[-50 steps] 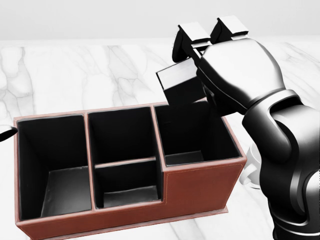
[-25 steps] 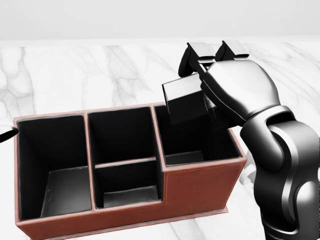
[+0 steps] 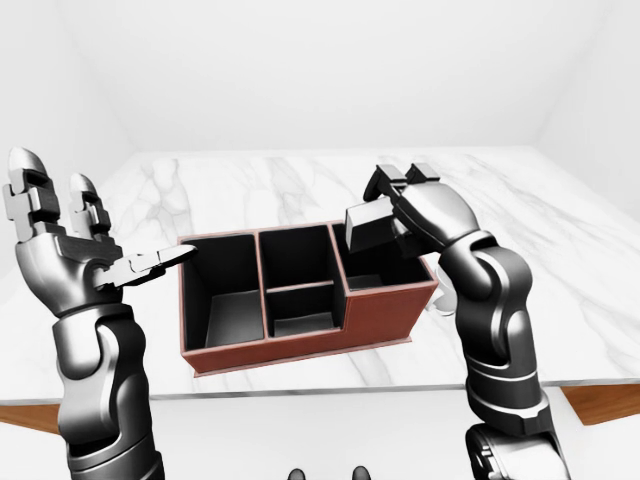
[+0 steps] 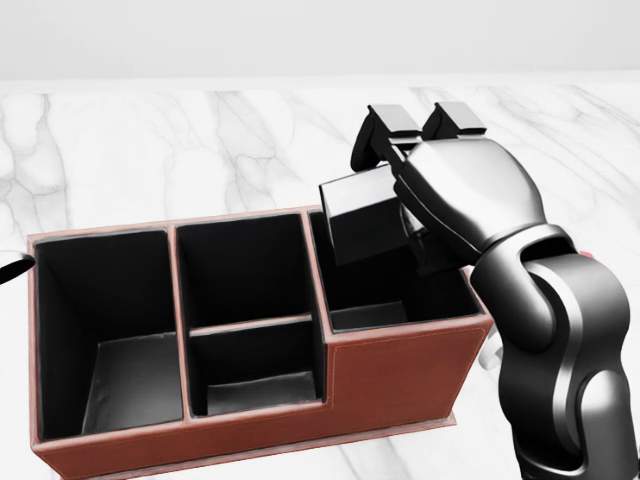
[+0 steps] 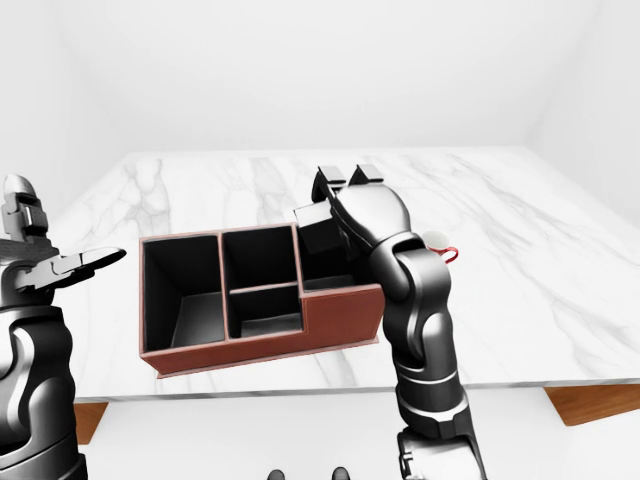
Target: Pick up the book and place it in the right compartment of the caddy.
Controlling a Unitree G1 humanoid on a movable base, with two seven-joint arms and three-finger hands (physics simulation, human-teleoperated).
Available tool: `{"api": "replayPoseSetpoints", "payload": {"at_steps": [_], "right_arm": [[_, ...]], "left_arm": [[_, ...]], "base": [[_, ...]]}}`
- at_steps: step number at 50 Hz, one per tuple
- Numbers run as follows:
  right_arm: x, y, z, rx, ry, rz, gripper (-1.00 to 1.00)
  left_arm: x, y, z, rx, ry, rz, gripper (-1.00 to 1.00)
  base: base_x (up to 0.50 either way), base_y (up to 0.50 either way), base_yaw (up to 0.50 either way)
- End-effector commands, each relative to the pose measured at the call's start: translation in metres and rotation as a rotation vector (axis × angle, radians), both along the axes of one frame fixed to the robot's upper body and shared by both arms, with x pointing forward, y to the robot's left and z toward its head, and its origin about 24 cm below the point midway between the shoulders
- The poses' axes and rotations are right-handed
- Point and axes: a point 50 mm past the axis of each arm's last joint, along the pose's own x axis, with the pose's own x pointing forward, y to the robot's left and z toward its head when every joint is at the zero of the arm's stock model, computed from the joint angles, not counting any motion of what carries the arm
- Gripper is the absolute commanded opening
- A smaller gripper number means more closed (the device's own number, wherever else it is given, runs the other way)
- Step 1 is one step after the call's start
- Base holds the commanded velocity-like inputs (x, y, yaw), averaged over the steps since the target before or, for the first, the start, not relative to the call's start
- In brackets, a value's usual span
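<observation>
The reddish-brown caddy [image 4: 400, 372] with black compartments stands on the marble table [image 4: 150, 150]. My right hand [image 4: 400, 175] is shut on the dark book [image 4: 362, 218], which has a pale page edge. The book hangs tilted over the right compartment [image 4: 385, 285], and its lower end shows against that compartment's black inside. My left hand [image 3: 100, 238] is raised at the left of the left-eye view, beside the caddy's left end. It is open, fingers spread, and holds nothing.
A white mug [image 5: 438, 242] with a red mark stands on the table to the right of the caddy, mostly behind my right arm. The table's near edge [image 3: 320, 395] runs along the bottom of the left-eye view, with brown wood below it at the corners.
My right hand has come down with the book, from above the caddy's rim to low over the right compartment. The caddy and the view have not moved.
</observation>
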Motion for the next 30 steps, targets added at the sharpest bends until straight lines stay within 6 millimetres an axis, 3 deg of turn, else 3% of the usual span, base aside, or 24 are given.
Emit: {"api": "replayPoseSetpoints", "payload": {"at_steps": [1,30], "right_arm": [[-0.001,0.0,0.002,0.002,-0.012,-0.009,-1.0],[-0.001,0.003,-0.023,0.034,0.09,0.018,-1.0]], "left_arm": [[0.0,0.0,0.0,-0.001,-0.001,0.0,1.0],[0.0,0.0,0.0,-0.001,0.002,0.001,1.0]], "base": [[0.0,0.0,0.0],[0.0,0.0,0.0]]}}
